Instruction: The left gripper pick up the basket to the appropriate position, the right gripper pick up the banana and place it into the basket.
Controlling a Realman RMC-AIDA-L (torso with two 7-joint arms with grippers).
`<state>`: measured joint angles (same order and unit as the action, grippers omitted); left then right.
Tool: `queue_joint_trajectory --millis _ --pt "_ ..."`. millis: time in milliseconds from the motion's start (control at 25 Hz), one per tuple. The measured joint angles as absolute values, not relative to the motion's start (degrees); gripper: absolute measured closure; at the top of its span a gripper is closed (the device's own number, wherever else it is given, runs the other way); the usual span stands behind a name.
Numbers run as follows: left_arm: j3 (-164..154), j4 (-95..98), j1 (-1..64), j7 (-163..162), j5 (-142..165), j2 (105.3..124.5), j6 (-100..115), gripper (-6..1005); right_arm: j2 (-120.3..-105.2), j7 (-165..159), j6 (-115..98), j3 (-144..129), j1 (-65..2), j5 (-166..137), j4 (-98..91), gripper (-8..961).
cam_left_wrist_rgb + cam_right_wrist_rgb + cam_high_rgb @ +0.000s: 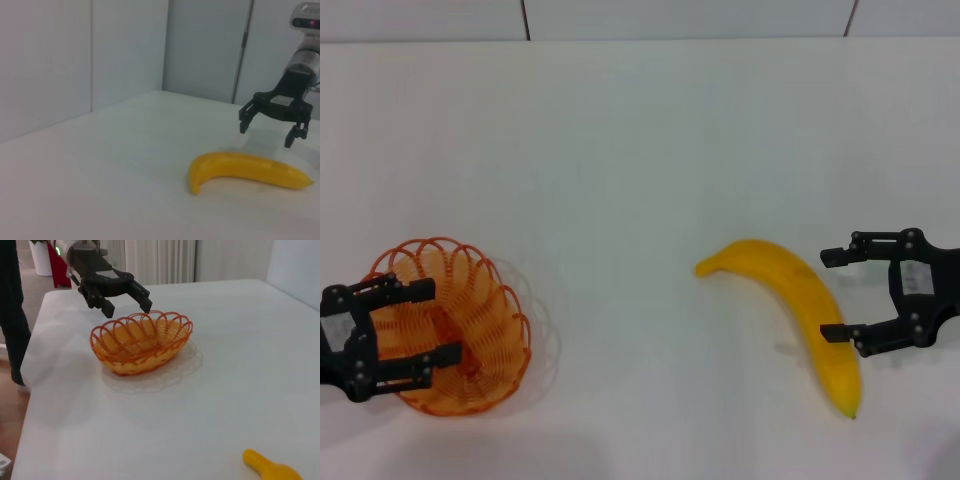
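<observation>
The orange wire basket (470, 330) sits on the white table at the front left; it also shows in the right wrist view (142, 342). My left gripper (442, 320) is open and hovers over the basket's left end, its fingertips both over the inside; the right wrist view shows the same gripper (128, 310). The yellow banana (790, 290) lies flat at the front right and shows in the left wrist view (245, 170); only its end (270, 469) shows in the right wrist view. My right gripper (828, 295) is open and empty, just right of the banana's middle and slightly above the table (267, 135).
The white table (640, 150) runs back to a pale wall. In the right wrist view the table's edge behind the basket (30, 365) drops to the floor, with a dark upright shape (12, 315) beside it.
</observation>
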<state>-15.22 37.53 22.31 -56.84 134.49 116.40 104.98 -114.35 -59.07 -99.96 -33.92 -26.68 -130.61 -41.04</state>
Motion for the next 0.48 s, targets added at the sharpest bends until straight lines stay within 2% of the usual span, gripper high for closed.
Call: queue_joint_trajectory --millis 480 --pt "-15.10 37.21 23.20 -52.20 134.35 116.62 105.03 152 -114.43 -59.42 -99.92 -33.93 -27.16 -130.61 -41.04 77"
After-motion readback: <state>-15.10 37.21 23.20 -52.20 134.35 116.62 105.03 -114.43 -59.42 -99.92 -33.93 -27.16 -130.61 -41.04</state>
